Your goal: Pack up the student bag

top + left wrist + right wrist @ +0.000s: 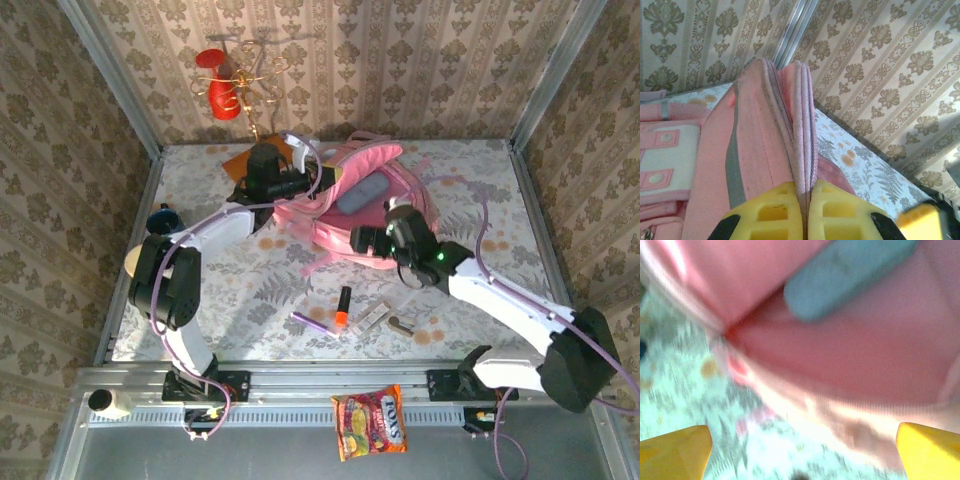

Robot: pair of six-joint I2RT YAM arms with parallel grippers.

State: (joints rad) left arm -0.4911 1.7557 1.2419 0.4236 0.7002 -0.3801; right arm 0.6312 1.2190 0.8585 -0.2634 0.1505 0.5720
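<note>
So, the student bag (340,232), soft woven pink fabric, lies at the far middle of the table (250,290), with a rounded grey-blue pouch (362,195) in its opening. The left gripper (806,197) is pinched tight on the bag's ribbed rim. The right gripper (800,450) hangs spread wide just beside the bag, holding nothing. The lettering on the snack packet (370,424) is too small to read.

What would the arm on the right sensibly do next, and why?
Probably reach toward the orange marker on the table. The right gripper is open and empty above the student bag, the grey-blue pouch already lies inside, and the left gripper pinches the bag's edge.
</note>
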